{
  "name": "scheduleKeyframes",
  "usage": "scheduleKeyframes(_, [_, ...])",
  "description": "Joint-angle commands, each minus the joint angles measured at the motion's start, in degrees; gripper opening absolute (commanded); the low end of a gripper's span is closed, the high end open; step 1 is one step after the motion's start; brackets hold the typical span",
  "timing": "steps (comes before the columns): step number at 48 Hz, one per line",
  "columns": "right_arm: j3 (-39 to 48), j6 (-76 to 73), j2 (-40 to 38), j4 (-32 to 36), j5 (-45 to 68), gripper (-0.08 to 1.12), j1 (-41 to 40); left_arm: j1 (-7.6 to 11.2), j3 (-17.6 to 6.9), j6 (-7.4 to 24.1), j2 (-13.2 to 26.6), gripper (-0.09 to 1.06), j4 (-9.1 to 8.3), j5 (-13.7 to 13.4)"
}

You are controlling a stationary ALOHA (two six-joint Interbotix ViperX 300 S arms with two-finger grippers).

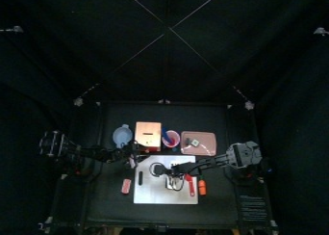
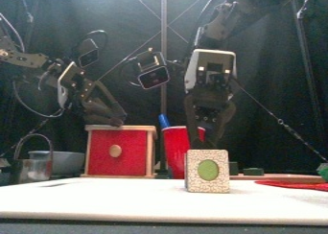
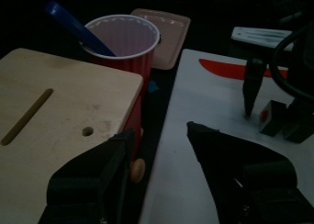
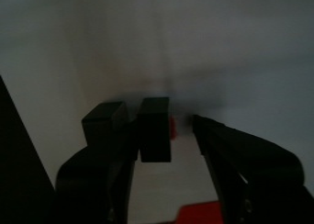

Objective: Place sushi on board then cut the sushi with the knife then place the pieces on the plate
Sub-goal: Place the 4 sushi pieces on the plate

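Observation:
A dark green sushi piece [image 2: 206, 171] stands upright on the white cutting board [image 2: 115, 201]. In the right wrist view it shows as dark sushi blocks [image 4: 142, 127]. My right gripper [image 2: 206, 130] hangs just above it, open, its jaws [image 4: 160, 136] either side of one block without touching. The red knife [image 3: 226, 70] lies flat on the board [image 3: 221, 127]. The blue knife [image 2: 164, 121] stands in the red cup [image 2: 175, 152]. My left gripper [image 3: 157, 136] is open and holds nothing, by the wooden box [image 3: 61, 99]. The pink plate [image 1: 198, 141] lies behind the board.
The wooden box with its red drawer front [image 2: 118, 152] stands left of the cup. A metal cutter [image 2: 36, 164] sits at the far left, and the blue-grey bowl [image 1: 122, 135] at the back left. A small orange toy [image 1: 127, 185] lies right of the board [image 1: 161, 191].

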State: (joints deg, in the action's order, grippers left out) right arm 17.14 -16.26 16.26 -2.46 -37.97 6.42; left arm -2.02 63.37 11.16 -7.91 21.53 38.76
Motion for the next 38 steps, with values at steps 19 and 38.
scheduleKeyframes(19, [18.5,-13.8,-22.1,3.5,-4.5,0.53,-10.3,-0.09,-1.0,0.0,-0.2,0.86,0.09,0.3])
scheduleKeyframes(38, [34.0,-46.3,-34.3,19.0,-5.6,0.53,-25.6,-0.18,-0.8,0.1,-0.2,0.86,-0.09,0.3])
